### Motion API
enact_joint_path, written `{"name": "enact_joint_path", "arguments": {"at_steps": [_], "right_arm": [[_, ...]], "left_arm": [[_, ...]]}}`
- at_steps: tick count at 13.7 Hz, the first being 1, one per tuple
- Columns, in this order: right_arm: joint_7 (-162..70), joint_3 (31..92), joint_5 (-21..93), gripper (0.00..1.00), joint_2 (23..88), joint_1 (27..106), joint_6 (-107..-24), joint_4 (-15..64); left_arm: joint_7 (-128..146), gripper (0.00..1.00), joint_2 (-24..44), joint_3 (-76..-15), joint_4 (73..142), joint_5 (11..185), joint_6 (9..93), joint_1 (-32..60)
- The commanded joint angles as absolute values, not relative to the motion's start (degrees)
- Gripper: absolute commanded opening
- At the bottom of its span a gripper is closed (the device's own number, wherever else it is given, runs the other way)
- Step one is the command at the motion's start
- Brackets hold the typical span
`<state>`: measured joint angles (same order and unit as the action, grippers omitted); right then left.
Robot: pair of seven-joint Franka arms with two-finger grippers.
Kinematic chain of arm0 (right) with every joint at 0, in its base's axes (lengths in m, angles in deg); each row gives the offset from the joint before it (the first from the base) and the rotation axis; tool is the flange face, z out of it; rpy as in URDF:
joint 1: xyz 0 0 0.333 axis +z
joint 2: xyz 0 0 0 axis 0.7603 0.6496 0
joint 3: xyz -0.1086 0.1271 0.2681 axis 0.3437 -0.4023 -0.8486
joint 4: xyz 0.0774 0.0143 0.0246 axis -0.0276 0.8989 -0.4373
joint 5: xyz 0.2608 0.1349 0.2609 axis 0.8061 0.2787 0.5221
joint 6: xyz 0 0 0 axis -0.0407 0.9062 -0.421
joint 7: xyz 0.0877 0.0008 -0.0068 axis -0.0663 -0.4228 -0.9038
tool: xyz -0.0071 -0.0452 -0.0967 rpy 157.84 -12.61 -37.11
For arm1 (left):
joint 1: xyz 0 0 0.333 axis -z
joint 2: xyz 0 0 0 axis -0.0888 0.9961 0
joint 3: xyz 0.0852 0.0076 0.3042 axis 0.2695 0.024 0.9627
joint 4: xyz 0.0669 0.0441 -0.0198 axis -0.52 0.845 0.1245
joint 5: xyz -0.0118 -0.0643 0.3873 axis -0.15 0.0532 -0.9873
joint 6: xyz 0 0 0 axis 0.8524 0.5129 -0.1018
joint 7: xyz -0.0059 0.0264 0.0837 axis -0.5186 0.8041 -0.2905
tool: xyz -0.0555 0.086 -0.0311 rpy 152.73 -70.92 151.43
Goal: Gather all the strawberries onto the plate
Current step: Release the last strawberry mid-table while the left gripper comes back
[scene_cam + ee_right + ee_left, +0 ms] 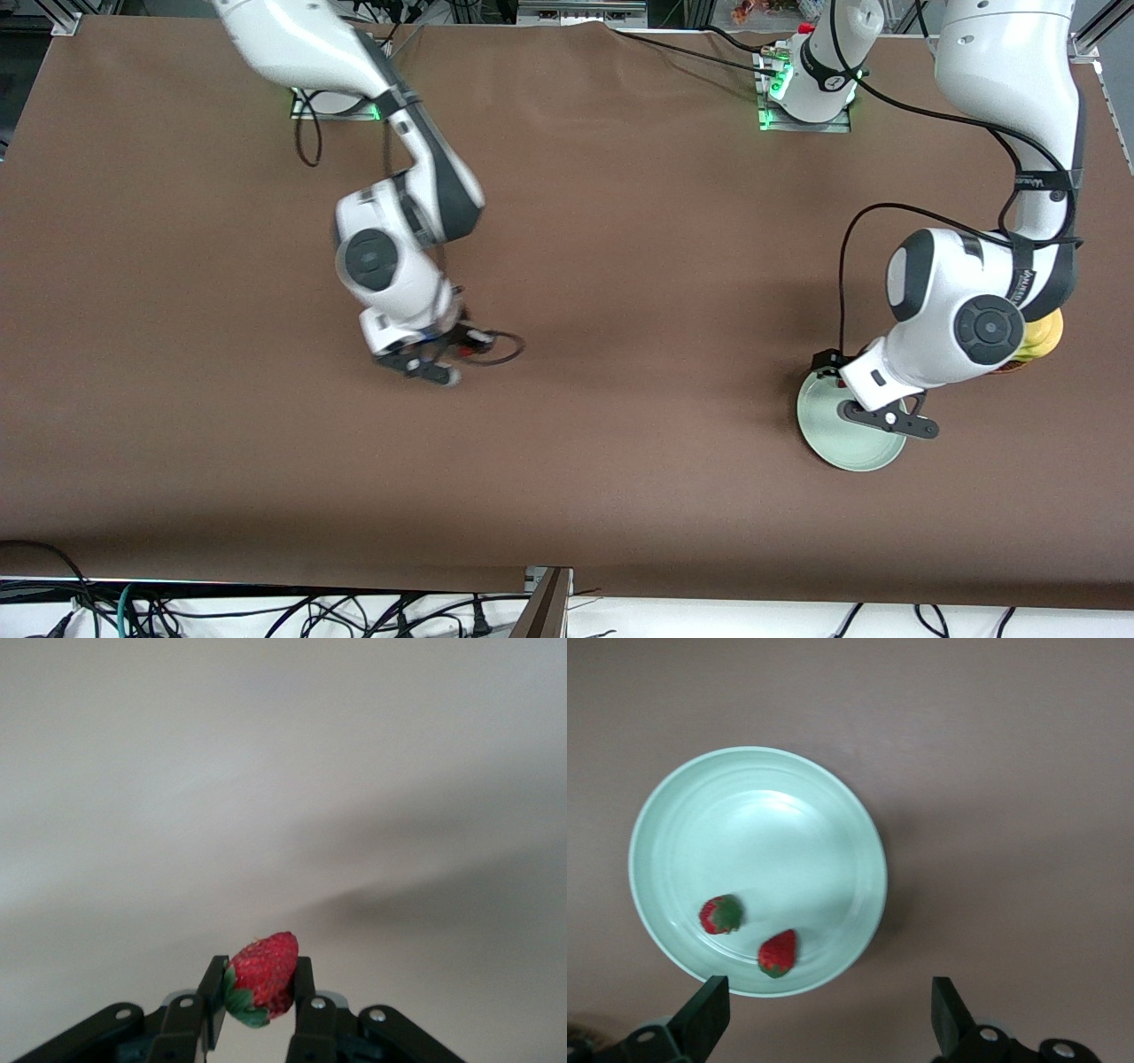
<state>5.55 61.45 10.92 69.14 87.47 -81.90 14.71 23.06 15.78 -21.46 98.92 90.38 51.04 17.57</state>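
Mint-green round plate [757,870] near the table's left-arm end holds two small red strawberries [721,914]; left gripper [824,1014] spread open above it. Right gripper [257,997] clamps the third strawberry [261,979], still to deliver

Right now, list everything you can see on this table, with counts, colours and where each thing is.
strawberries in plate: two, red with green caps, lying apart near the rim
held strawberry: one, red, clamped in the right pincer
plate: one, pale mint green, toward the left arm's end of the table
yellow object: one, mostly hidden by the left arm
tablecloth: one, brown
left pincer: open, over the plate
right pincer: shut on the strawberry, over bare cloth
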Motion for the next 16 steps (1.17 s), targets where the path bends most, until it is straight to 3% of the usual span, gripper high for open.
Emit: {"name": "enact_joint_path", "arguments": {"at_steps": [1,3,6,7,9,11,16], "right_arm": [[15.8,62.2,11.7,0.2,75.3,94.2,-91.2,11.1],[19.1,62.2,11.7,0.2,78.0,97.8,-96.5,11.1],[21.3,62.2,11.7,0.2,79.6,100.7,-98.1,11.1],[21.3,62.2,11.7,0.25,79.6,100.9,-98.1,11.1],[20.5,62.4,10.9,1.0,78.8,101.3,-97.7,11.1],[17.8,63.6,9.6,1.0,76.1,100.1,-95.2,11.0],[-6.2,65.5,9.5,1.0,65.0,90.1,-76.5,11.0]], "left_arm": [[19.6,1.0,14.1,-20.9,99.3,90.9,47.8,19.6],[17.0,1.0,14.3,-21.1,99.3,91.4,47.8,20.7],[8.5,1.0,14.9,-21.2,99.5,91.4,47.9,24.7],[6.1,1.0,15.2,-21.3,99.5,91.6,48.1,26.0],[1.1,1.0,16.5,-21.3,99.5,93.7,49.5,29.1],[-0.7,1.0,18.8,-21.3,99.7,96.6,55.0,32.3],[-6.1,1.0,20.9,-24.6,99.4,103.9,57.9,34.5]]}}
